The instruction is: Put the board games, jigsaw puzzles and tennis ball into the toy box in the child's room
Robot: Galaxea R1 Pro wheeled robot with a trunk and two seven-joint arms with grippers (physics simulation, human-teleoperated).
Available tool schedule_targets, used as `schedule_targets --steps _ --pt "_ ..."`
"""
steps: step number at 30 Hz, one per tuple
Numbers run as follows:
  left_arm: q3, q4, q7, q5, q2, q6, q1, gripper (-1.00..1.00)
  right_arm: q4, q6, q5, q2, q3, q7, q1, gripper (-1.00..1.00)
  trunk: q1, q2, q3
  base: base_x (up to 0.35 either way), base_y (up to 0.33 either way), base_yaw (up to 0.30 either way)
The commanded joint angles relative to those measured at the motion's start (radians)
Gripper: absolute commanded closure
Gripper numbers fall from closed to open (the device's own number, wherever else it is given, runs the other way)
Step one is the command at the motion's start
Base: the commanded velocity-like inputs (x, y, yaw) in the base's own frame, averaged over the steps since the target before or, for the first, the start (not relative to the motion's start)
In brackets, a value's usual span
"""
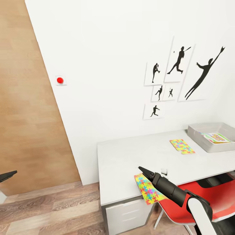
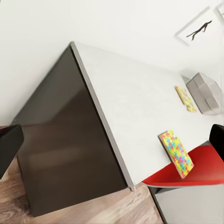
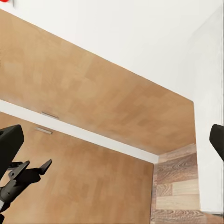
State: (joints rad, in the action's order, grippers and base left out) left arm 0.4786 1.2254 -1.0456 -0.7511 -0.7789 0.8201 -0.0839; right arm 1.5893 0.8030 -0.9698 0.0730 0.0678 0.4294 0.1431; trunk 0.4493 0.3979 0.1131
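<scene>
Nearest the head camera, at about 5 o'clock, the right arm reaches up toward the tabletop (image 1: 130,156), its gripper (image 1: 146,172) overlapping the near jigsaw puzzle (image 1: 148,190) only in the picture. Its fingers look pressed together to a point in the head view, while its own wrist camera shows dark fingertips (image 3: 10,142) well apart at the picture's edges; I cannot tell which holds. The left gripper (image 1: 7,175) pokes in at 9 o'clock, empty, its state unreadable.

My judgement is that the step in hand is collecting this near puzzle, with nothing yet grasped. That board overhangs the tabletop's front edge above a red chair (image 1: 215,199), so the next move calls for a pinch on the jutting edge, then a carry toward the toy box.

A second jigsaw puzzle (image 1: 181,146) lies flat at 4 o'clock, just beside the toy box (image 1: 199,138), which already holds one colourful board game (image 1: 216,137). Both puzzles are thin and bright.
</scene>
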Motion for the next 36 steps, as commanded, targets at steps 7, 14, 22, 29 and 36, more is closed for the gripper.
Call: schedule_targets --steps 7,14,22,29,36 --pt "0.0 0.0 -0.002 -0.004 0.0 0.006 0.0 -1.0 0.001 0.005 0.0 -0.002 0.0 0.004 0.001 -1.0 0.001 0.002 -0.008 -0.001 -0.112 -0.149" --pt "0.0 0.0 -0.002 -0.004 0.0 0.006 0.0 -1.0 0.001 0.005 0.001 -0.003 -0.006 0.004 0.001 -1.0 0.001 0.002 -0.018 -0.038 -0.026 -0.149" --pt "0.0 0.0 -0.002 -0.003 0.0 0.005 0.0 -1.0 0.001 -0.011 0.0 -0.002 -0.02 0.004 0.001 -1.0 0.001 0.002 -0.03 -0.041 -0.096 -0.15" --pt "0.0 0.0 -0.002 -0.004 0.0 0.004 0.0 -1.0 0.001 -0.017 0.0 0.0 -0.034 0.003 0.001 -1.0 0.001 0.002 -0.04 -0.064 -0.194 -0.15" --pt "0.0 0.0 -0.002 -0.004 0.0 0.004 0.0 -1.0 0.001 -0.02 0.0 0.005 -0.044 0.003 0.001 -1.0 0.001 0.002 -0.048 -0.016 -0.09 -0.115"
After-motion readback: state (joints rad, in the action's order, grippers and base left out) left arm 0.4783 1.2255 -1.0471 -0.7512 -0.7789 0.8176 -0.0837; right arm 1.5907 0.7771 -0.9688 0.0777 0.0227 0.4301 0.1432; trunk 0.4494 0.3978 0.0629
